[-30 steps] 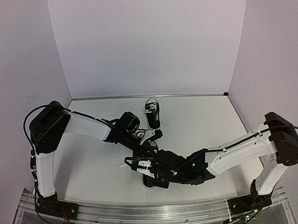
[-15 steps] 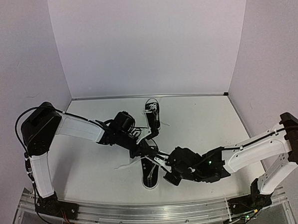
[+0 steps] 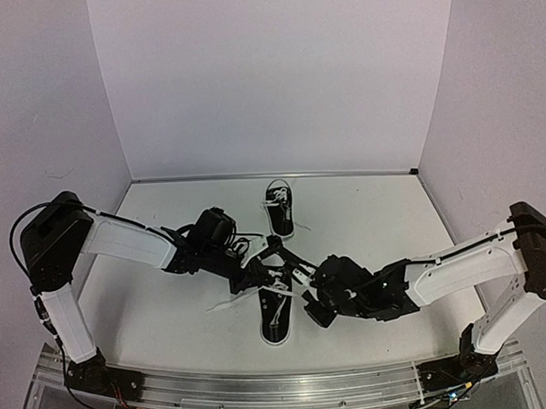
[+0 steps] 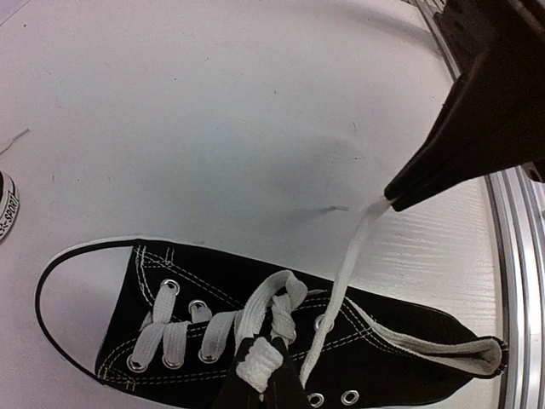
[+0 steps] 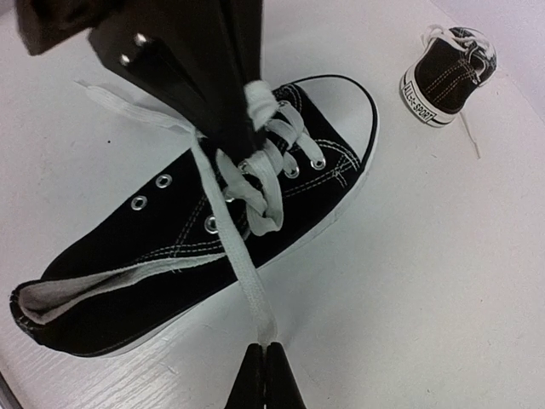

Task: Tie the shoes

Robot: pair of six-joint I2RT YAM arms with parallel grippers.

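blocked: taut lace (image 5: pixel 247 285) over near shoe (image 3: pixel 274 322) | open: table (image 3: pixel 375 227) right of far shoe (image 3: pixel 279 209)

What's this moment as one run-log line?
left hand: shut on lace | right hand: shut on lace, taut | near shoe: untied | far shoe: untouched

Bright, even, faintly violet light; soft shadows beside the near shoe (image 5: pixel 111 256); wide-angle distortion in wrist views.

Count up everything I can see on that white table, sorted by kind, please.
Black sneakers: 2 (near sneaker, far sneaker)
Robot arms: 2 (left arm, right arm)
Total: 4
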